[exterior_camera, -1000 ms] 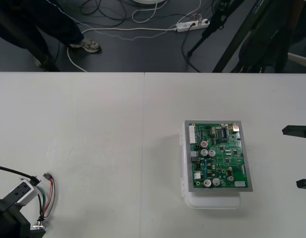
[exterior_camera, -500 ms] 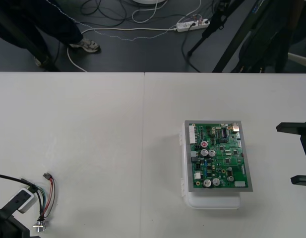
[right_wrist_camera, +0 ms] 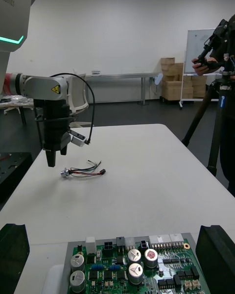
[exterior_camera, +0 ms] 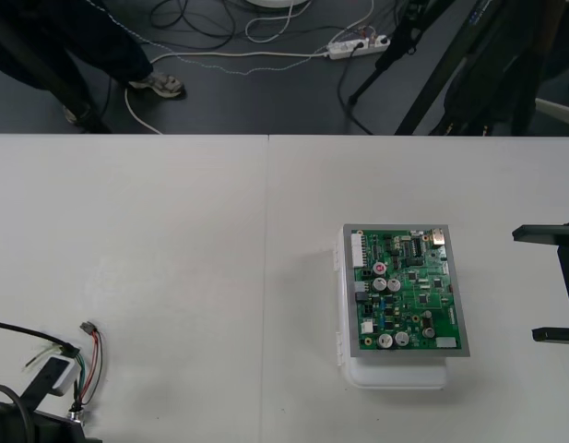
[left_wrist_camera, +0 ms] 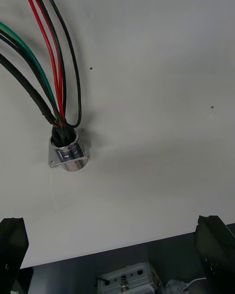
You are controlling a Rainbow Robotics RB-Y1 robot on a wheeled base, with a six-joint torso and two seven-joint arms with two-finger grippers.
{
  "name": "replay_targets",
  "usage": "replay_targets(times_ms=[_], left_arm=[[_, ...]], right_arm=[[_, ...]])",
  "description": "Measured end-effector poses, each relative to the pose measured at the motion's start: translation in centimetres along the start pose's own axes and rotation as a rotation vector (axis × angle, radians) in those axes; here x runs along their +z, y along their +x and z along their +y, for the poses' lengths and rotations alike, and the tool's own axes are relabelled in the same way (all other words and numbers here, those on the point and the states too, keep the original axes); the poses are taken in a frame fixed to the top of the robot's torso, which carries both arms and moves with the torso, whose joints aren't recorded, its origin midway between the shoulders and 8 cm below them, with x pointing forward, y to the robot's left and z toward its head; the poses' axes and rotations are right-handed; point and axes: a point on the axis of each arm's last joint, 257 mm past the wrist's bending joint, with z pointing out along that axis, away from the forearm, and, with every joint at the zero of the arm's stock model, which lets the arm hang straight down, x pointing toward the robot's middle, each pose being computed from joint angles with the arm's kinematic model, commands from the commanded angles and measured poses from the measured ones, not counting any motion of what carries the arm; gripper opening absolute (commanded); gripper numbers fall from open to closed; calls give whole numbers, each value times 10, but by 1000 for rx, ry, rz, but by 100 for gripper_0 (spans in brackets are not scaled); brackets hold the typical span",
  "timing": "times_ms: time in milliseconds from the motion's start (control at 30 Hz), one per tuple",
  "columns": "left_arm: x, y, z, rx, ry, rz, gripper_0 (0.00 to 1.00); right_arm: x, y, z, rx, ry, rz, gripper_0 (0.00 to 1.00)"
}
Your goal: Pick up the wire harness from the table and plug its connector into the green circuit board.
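At the near-left corner of the plain light table [exterior_camera: 173, 231] lay the red, black and green wire harness [exterior_camera: 86, 365], under the left gripper [right_wrist_camera: 55, 152], jaws spread. The green circuit board [exterior_camera: 408, 291] sat to the right, with the right gripper [exterior_camera: 526, 284] beside it, jaws parted and empty. Dark cabled floor [exterior_camera: 266, 92] ran beyond the far edge.

Soft, even light fell from overhead on the plain light table [exterior_camera: 173, 231], which looked bright and free of glare. The strip of dark floor [exterior_camera: 266, 92] at twelve o'clock lay dim. The green circuit board [exterior_camera: 404, 291] on its white plastic base [exterior_camera: 395, 377] threw only a faint, soft-edged shadow toward nine o'clock. In the left wrist view, the round metal flanged socket [left_wrist_camera: 68, 153] carried a small bright highlight, and a broad, pale grey shadow spread over the table beside it.
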Motion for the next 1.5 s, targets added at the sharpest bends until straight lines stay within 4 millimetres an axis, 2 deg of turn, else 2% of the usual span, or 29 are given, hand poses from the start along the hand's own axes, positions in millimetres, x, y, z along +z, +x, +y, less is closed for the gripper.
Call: replay_targets(times_ms=[167, 333, 467, 667, 933, 1267, 1500], left_arm=[[17, 11, 6, -27, 10, 46, 100], [28, 13, 10, -44, 16, 65, 100], [32, 10, 9, -42, 17, 60, 100], [36, 8, 7, -36, 16, 53, 100], [53, 8, 14, -62, 17, 56, 100], [55, -2, 18, -64, 7, 24, 100], [66, -4, 24, -81, 3, 16, 100]], right_arm=[[0, 0, 0, -1, 0, 0, 100], [0, -1, -1, -13, -1, 0, 100], [2, -3, -4, -81, -5, -2, 100], [2, -4, -5, -88, -7, -3, 100], [4, -7, -8, -101, -10, -6, 100], [4, -3, -20, -167, 0, 4, 100], [6, -4, -22, -112, 3, -5, 100]])
